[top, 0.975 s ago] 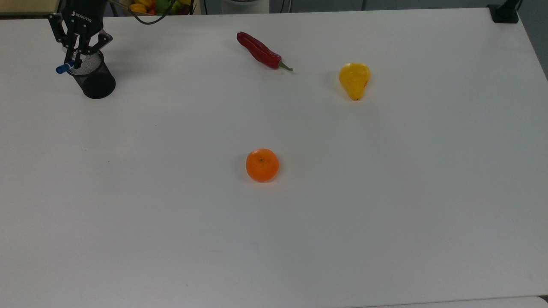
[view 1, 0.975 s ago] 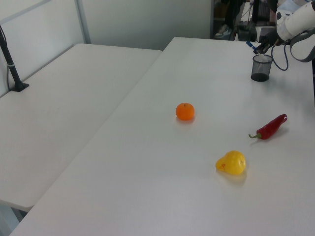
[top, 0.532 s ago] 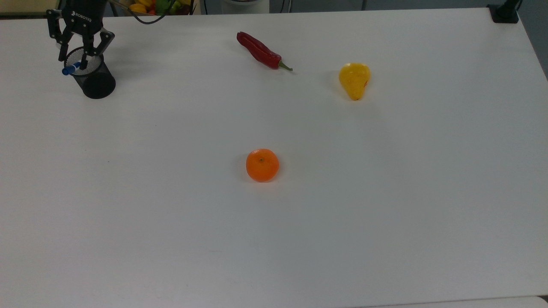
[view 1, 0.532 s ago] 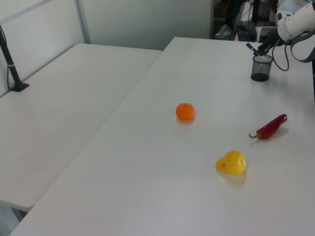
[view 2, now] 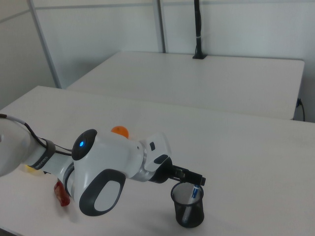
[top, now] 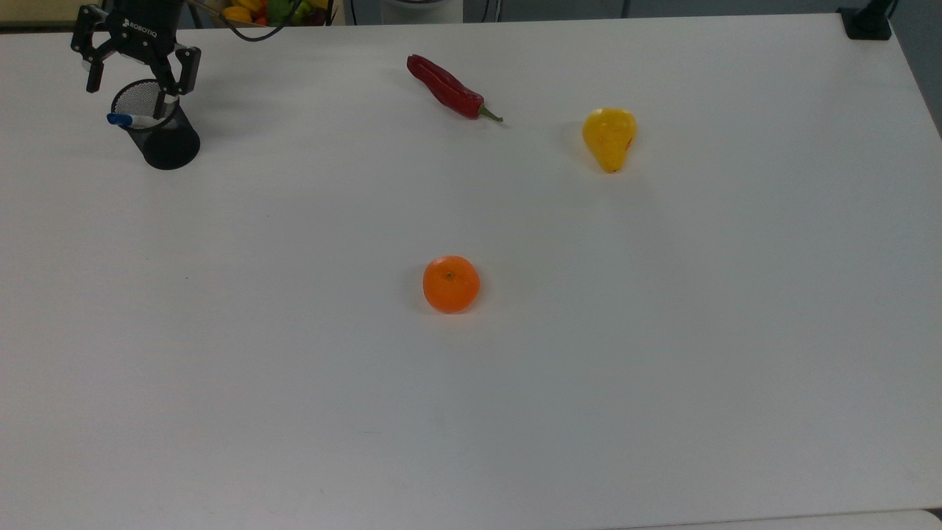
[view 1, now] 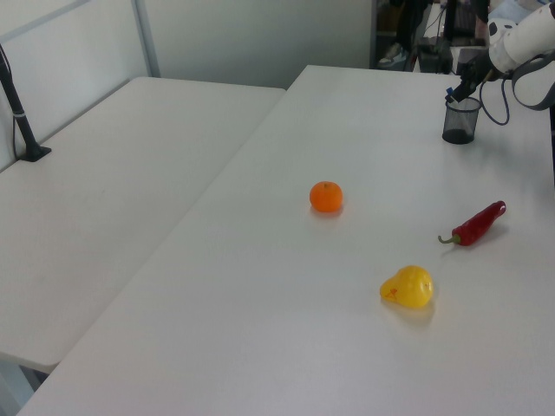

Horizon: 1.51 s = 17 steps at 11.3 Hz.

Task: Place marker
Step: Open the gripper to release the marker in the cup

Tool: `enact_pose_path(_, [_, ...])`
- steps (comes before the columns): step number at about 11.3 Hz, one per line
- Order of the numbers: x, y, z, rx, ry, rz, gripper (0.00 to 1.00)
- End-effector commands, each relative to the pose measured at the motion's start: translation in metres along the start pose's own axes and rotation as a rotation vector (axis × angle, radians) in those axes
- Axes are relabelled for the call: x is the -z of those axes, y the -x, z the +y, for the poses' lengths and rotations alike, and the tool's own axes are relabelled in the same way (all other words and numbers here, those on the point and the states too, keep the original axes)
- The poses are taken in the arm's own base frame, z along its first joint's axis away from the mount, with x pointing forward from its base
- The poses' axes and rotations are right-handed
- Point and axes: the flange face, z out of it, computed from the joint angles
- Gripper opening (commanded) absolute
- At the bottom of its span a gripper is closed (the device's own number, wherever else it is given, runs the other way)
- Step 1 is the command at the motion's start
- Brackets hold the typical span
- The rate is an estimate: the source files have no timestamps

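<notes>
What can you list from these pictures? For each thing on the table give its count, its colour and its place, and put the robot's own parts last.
Table: one, white, bearing everything below.
Mesh cup: one, black, upright near the top view's upper left corner.
Marker: one, white with a blue cap, standing inside the mesh cup, cap leaning over the rim.
Chili: one, red with a green stem, lying at the top view's upper middle.
Pear: one, yellow, on the top view's right of the chili.
Orange: one, orange, near the table's middle.
Gripper: one, black, open, above the cup, apart from the marker.
Arm: one, white, reaching to the cup.
</notes>
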Motion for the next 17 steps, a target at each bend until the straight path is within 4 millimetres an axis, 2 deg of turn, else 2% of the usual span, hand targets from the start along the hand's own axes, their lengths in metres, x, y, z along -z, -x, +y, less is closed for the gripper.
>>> enact_pose_path(1, [0.008, -0.002, 0.006, -0.009, 0.006, 0.019, 1.00])
enact_pose_path(3, [0.008, -0.019, 0.015, -0.065, 0.002, -0.034, 1.00])
enact_pose_path(7, [0.021, -0.065, 0.050, -0.101, -0.011, -0.234, 1.00])
enact_pose_path(10, [0.048, -0.115, 0.076, -0.242, -0.089, -0.387, 1.00])
enact_pose_path(12, [0.078, -0.145, 0.087, -0.352, -0.203, -0.450, 1.00])
enact_pose_path(14, [0.118, -0.176, 0.088, -0.360, -0.300, -0.530, 1.00])
enact_pose_path(17, [0.182, -0.221, 0.051, -0.313, -0.431, -0.546, 1.00])
